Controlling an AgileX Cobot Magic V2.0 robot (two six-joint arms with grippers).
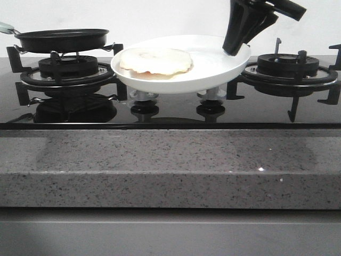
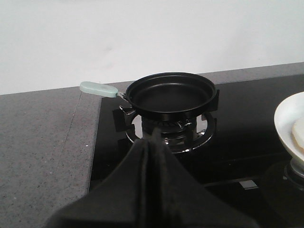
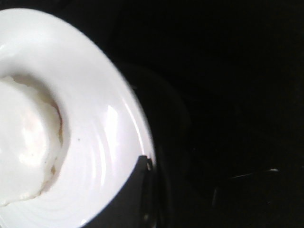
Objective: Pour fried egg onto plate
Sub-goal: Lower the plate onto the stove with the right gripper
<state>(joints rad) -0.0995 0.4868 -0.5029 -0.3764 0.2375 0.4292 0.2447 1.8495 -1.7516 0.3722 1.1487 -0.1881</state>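
One fried egg [image 1: 155, 61] is seen lying flat on the left half of the plate [image 1: 213, 74], which is perched over the two control knobs [image 1: 210, 97] between the burners of the black glass hob [image 1: 170, 114]. The plate's right rim is gripped by the right gripper [image 1: 233, 49], whose fingers are closed narrowly on it, one finger [image 3: 135, 190] being seen pressed against the rim in the right wrist view. The black frying pan [image 2: 170, 95] is left empty on the left burner [image 1: 66, 72], and the fingers of the left gripper [image 2: 153, 142] are held pressed together with nothing between them.
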